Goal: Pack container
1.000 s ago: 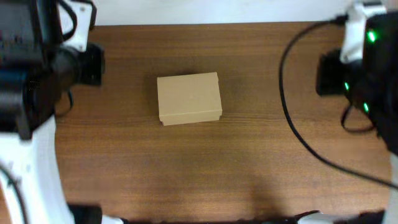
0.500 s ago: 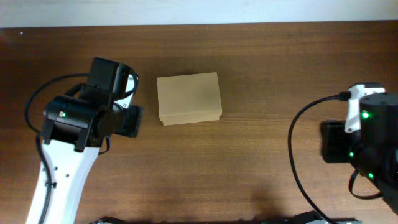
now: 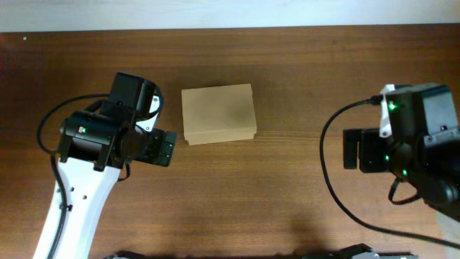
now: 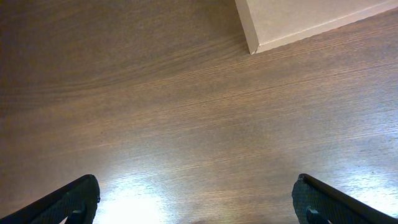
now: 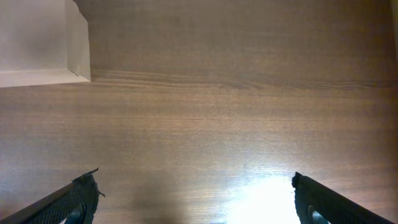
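Observation:
The container (image 3: 218, 114) is a plain tan cardboard box with its lid down, lying on the wooden table just back of centre. My left gripper (image 3: 167, 149) hangs open to the box's left front, a short gap away, with nothing between its fingers. The left wrist view shows only the box's near corner (image 4: 311, 18) at top right and bare wood between the dark fingertips (image 4: 74, 199). My right gripper (image 3: 349, 150) stands open well to the right of the box, pointing at it. In the right wrist view the box (image 5: 37, 37) sits at top left, far from the open gripper (image 5: 194, 200).
The brown wooden table (image 3: 237, 201) runs to a pale back edge (image 3: 230, 14). A black cable (image 3: 327, 180) loops from the right arm across the table's right side. A bright lamp glare (image 5: 273, 199) lies on the wood.
Both arms have come in from the back corners toward the box. The right arm has moved down and left in the last half second. Both grippers have gone from shut to open.

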Controlling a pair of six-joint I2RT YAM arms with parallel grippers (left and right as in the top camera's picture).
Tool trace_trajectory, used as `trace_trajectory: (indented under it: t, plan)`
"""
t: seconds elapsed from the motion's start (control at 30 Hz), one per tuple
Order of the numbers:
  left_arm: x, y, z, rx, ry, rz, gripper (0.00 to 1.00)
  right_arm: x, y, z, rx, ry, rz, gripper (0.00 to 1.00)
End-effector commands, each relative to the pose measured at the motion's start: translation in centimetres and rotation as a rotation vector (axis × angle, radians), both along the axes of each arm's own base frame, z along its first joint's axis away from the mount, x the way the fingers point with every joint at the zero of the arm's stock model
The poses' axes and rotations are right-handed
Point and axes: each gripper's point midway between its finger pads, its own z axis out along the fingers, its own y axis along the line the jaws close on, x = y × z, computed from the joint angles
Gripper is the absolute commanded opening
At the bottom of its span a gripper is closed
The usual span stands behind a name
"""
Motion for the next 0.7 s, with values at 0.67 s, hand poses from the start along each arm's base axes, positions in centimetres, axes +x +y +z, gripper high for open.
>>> trace_trajectory:
  t: [0.67]
  plan:
    - [-0.1, -0.2, 0.1, -0.014, -0.01, 0.003, 0.99, 6.5, -4.5, 2.3, 0.1, -0.58, -0.185, 0.99]
